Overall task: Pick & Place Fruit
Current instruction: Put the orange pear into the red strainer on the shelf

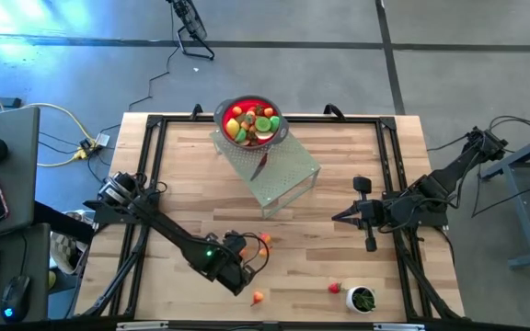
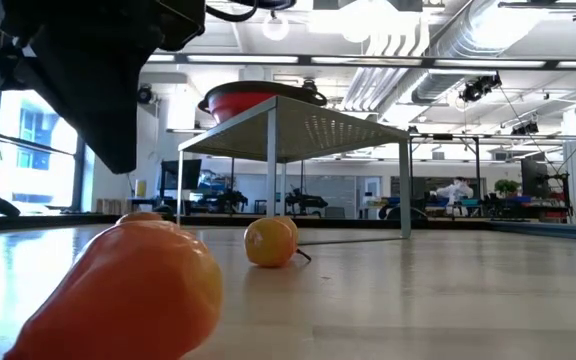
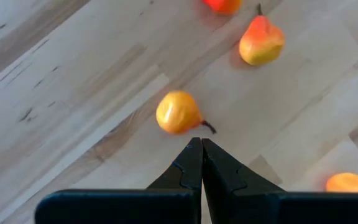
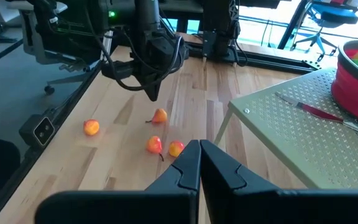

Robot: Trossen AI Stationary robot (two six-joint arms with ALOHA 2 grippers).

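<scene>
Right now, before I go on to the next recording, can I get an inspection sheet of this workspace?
Surface: wooden table with a black frame along its edges.
Job's things: red bowl full of fruit on a perforated metal stand; loose fruit on the wood, including a pear right in front of the left gripper.
Clutter: small white cup with green contents; a red-handled tool on the stand.
Grippers: left gripper shut, empty, over the loose fruit; right gripper shut, empty, waiting at the table's right side.
Cables: yellow cable left of the table.
Surroundings: open hall, floor around the table.
</scene>
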